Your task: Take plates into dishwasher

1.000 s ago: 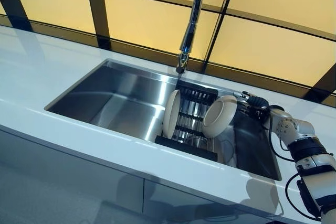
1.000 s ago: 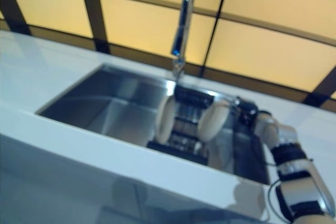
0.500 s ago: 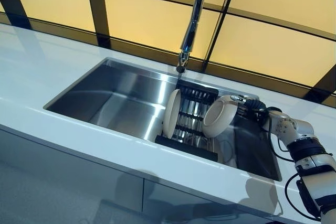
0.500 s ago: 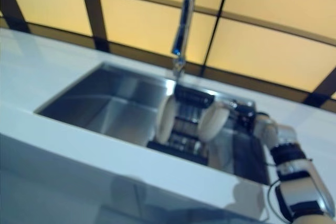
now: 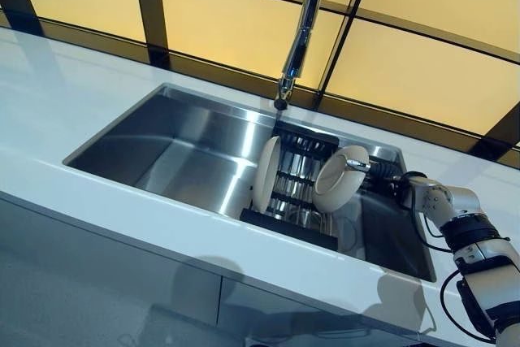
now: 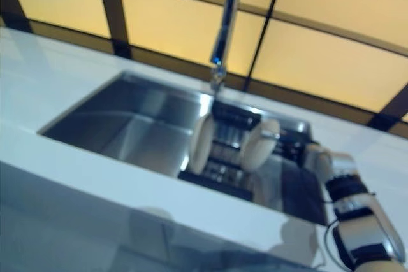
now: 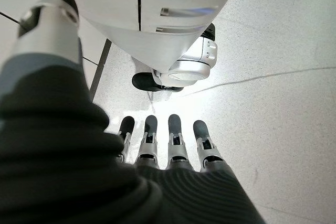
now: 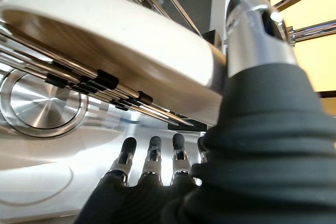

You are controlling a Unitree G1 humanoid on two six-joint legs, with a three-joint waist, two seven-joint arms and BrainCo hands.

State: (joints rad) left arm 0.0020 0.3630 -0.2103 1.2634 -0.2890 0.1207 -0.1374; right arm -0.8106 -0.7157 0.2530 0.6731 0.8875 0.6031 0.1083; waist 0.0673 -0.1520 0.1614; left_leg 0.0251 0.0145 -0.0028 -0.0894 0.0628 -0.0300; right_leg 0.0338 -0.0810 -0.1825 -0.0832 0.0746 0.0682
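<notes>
The right hand (image 5: pixel 388 173) reaches into the right end of the sink (image 5: pixel 187 148) and meets the rim of the right plate (image 5: pixel 339 178). In its own wrist view the thumb (image 8: pixel 257 24) lies across the plate's edge while the fingers (image 8: pixel 152 156) stay fairly straight under it, so whether the plate is truly pinched I cannot tell. 2 cream plates stand on edge in a black dish rack (image 5: pixel 294 201) inside the sink: the left plate (image 5: pixel 263 173) upright at the rack's left end, the right plate tilted at its right end. The tap (image 5: pixel 301 30) rises behind the rack, and the white tabletop (image 5: pixel 49 111) surrounds the sink. The left hand (image 7: pixel 168 150) shows only in its wrist view, hanging over the floor with relaxed, straight fingers and holding nothing.
</notes>
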